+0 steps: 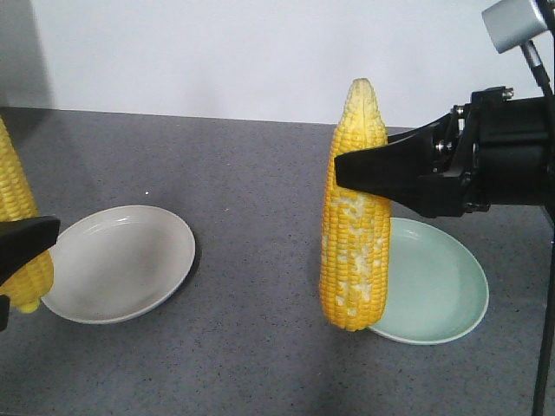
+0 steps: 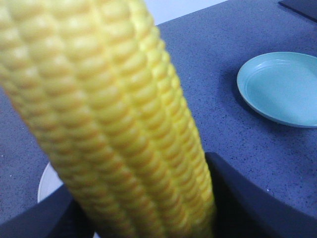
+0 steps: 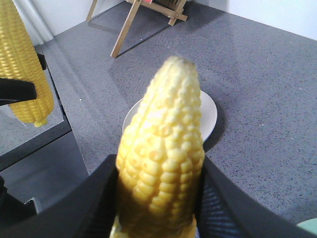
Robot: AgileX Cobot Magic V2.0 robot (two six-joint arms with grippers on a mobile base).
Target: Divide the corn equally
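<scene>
On my far left in the front view, the left gripper (image 1: 17,247) is clamped on a plain yellow cob (image 1: 19,234) that hangs upright at the frame edge, its lower end just off the rim of the white plate (image 1: 121,263). Most of that cob and nearly all of the arm are cut off by the frame. The left wrist camera is almost filled by the same cob, with dark fingers (image 2: 257,198) on both sides of it, so I read the jaws as closed on it.

The white plate sits on the grey speckled table (image 1: 251,217) with nothing in it. Bare table separates it from the pale green plate (image 1: 434,282) further right, which also holds no corn.

In front of the green plate's left edge, the right gripper (image 1: 373,169) grips a second cob with whitish kernel patches (image 1: 354,217). It stands upright, pointed tip up, and hides part of that plate's rim. I think its base hangs just above the table, but the front view doesn't settle whether it touches.

From the right wrist camera, the patchy cob blocks the middle of the view, with the white plate behind it. A wooden stand (image 3: 143,15) stands at the far edge, mostly cropped. I can only see these two cobs.
</scene>
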